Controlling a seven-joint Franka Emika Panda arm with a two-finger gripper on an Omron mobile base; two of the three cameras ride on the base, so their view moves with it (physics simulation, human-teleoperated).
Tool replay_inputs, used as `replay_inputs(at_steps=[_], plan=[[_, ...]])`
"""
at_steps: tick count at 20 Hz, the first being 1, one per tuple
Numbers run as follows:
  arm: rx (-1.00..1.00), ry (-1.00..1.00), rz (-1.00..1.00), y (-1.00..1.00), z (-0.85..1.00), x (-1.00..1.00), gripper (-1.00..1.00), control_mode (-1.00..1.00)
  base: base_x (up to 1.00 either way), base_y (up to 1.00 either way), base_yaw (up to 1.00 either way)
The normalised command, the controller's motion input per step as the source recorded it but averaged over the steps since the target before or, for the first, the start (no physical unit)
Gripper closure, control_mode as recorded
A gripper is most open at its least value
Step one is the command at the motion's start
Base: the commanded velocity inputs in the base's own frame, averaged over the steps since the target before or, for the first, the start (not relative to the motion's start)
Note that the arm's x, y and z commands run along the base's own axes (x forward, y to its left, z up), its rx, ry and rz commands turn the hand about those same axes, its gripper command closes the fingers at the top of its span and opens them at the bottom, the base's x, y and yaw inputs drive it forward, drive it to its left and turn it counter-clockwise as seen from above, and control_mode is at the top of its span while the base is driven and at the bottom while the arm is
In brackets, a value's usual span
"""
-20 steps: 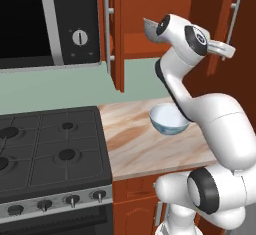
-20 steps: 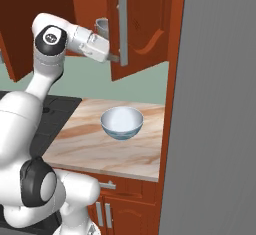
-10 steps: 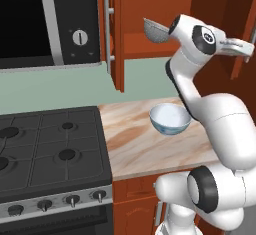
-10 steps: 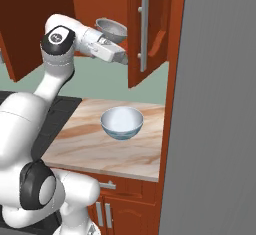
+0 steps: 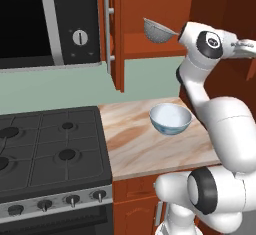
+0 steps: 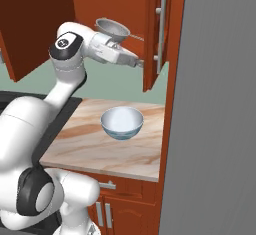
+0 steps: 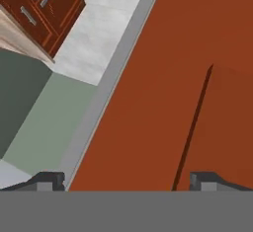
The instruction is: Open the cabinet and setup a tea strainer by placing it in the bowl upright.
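1. cabinet (image 5: 150,14): both doors swung open. Left door (image 5: 114,34) stands edge-on next to the microwave (image 5: 50,21), its silver bar handle facing the microwave. Right door (image 6: 159,34) stands edge-on with its handle on the outer side, just past the gripper in the right base view.
2. Counter (image 5: 140,144): marble-look top to the right of the black gas stove (image 5: 50,149), under the open cabinet.
3. bowl (image 5: 170,119): upright on the counter, white inside, nothing in it. Sits well below the gripper, a bit toward the robot.
4. gripper (image 6: 140,63): raised to shelf height, pointing sideways at the right door edge. Jaws spread wide, nothing between them. In the hand view both tips (image 7: 47,180) sit far apart, only the right one against bare reddish wood.
5. tea strainer (image 5: 157,30): in the cabinet opening at the lower shelf level, mesh basket opening up, thin handle running toward the arm. It is beside the forearm, behind the fingertips, not between them; contact with the arm can't be told. Well above the bowl.
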Motion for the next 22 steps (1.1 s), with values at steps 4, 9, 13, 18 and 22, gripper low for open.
replay_inputs(at_steps=[4,9,13,18,22], plan=[[-0.09,0.09,-0.12,-0.28,0.02,-0.23,-1.00,-1.00,0.00,0.00,0.00],[-0.02,0.11,-0.14,-0.31,0.00,-0.11,-1.00,-1.00,0.00,0.00,0.00],[0.00,0.02,-0.13,-0.11,0.00,-0.13,-1.00,-1.00,0.00,0.00,0.00],[0.07,-0.10,-0.01,0.00,0.04,-0.14,-1.00,-1.00,0.00,0.00,0.00],[0.13,-0.31,0.00,0.04,0.00,-0.16,-1.00,-1.00,0.00,0.00,0.00]])
